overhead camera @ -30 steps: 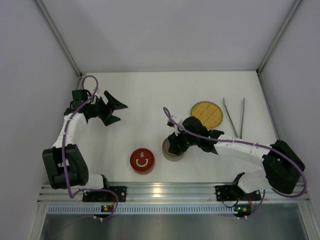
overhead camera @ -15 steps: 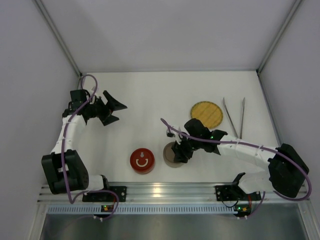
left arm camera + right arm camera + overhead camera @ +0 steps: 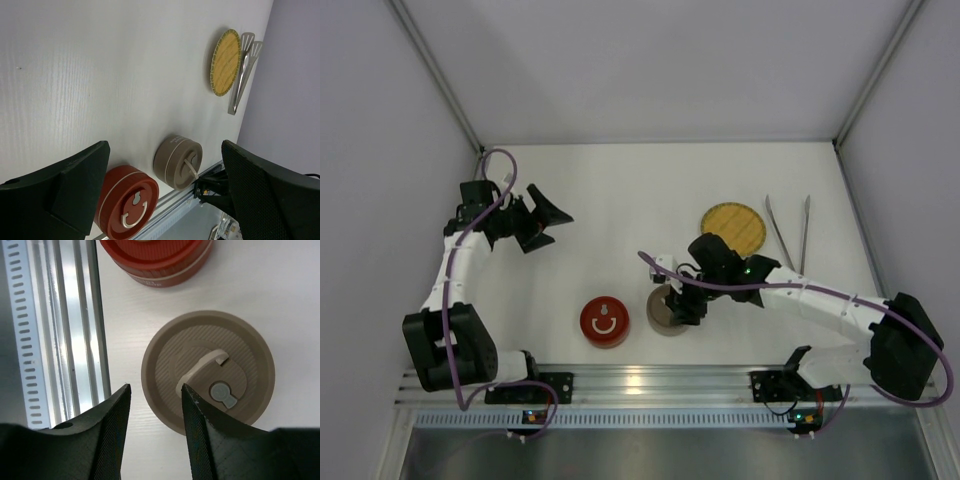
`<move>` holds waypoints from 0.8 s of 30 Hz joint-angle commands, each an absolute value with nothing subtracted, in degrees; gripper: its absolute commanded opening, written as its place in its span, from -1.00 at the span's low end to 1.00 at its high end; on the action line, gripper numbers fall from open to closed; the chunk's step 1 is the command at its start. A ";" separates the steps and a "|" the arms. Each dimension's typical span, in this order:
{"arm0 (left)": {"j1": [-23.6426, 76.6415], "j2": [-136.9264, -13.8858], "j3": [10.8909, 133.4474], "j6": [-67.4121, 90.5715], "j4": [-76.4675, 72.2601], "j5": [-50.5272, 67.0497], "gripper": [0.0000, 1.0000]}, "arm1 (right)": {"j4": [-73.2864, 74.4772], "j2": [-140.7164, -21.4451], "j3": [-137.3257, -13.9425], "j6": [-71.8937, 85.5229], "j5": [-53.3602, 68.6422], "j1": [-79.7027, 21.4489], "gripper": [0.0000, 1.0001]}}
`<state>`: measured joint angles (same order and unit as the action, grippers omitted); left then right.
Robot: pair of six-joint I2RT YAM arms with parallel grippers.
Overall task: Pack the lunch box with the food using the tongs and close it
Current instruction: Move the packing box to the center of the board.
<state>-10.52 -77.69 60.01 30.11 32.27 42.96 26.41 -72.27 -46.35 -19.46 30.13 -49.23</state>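
On the white table (image 3: 620,190) the left gripper (image 3: 548,220) hangs wide apart around nothing, the right gripper (image 3: 154,390) hovers with jaws parted over the tan lidded container (image 3: 210,370) beside a red container (image 3: 605,321) — the tongs (image 3: 243,75) lie ungripped just beside the yellow plate (image 3: 733,228).

White tube links on the left arm (image 3: 453,268), with chunky black housings at the joints. Same black-and-white livery on the right arm (image 3: 820,298). Thin purple cable (image 3: 498,160) strung along each, base to wrist. Tiny green light (image 3: 746,268) near the right wrist. Left gripper (image 3: 165,145): broad black fingers (image 3: 265,195), finely dimpled faces. Right gripper (image 3: 154,390): matte black, rounded tips.
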 commanded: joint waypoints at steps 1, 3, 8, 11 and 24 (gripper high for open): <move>-10.63 -75.32 62.23 28.39 33.31 42.71 0.96 | 28.12 -71.19 -50.27 -22.76 34.27 -50.97 -0.12; -10.81 -75.06 62.23 28.21 33.31 42.98 0.96 | 28.65 -71.63 -50.62 -23.46 35.41 -51.85 -0.12; -10.63 -73.92 62.40 25.32 34.01 43.95 0.96 | 27.07 -71.98 -50.36 -20.93 35.95 -52.47 -0.12; -10.63 -73.22 63.10 22.94 36.12 43.24 0.96 | 25.76 -71.63 -49.22 -19.60 35.15 -52.38 -0.17; -10.63 -71.28 62.93 21.01 37.70 43.06 0.96 | 24.35 -76.81 -50.27 -19.51 40.42 -52.65 -0.54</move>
